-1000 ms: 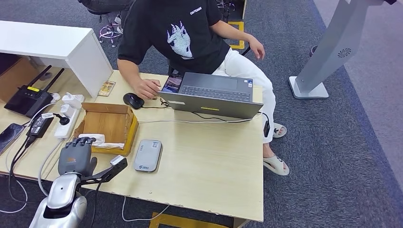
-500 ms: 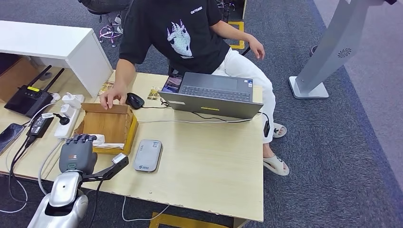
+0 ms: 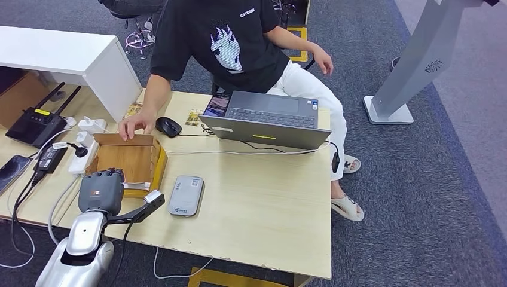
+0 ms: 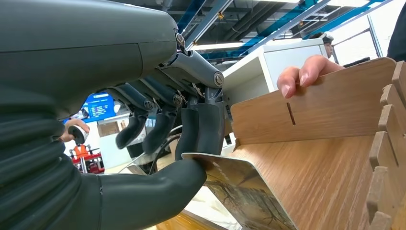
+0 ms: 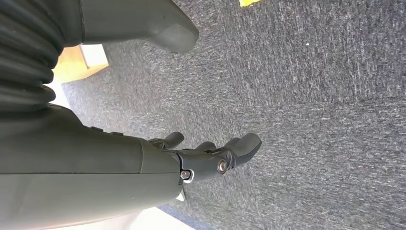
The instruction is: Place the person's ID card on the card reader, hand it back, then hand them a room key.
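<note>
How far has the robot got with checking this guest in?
The card reader lies bare, so the ID step looks finished, though unconfirmed. In hand: the left hand pinches a card inside the wooden box, likely the room key. Left: passing it to the person.

Grey carpet floor (image 3: pixel 418 197) covered the room, seen also under the hanging right hand (image 5: pixel 210 158). A light wood table (image 3: pixel 263 209) stood under the left hand (image 3: pixel 101 191), its front edge chipped. Beyond that hand, on its far left, stood a white cabinet (image 3: pixel 72 57), with a lower wooden desk (image 3: pixel 36 197) beside it. Well off to the hand's right stood a grey kiosk stand (image 3: pixel 412 66) on the carpet. Overhead, blue ceiling beams (image 4: pixel 268 19) and a strip light (image 4: pixel 215 46) showed.
</note>
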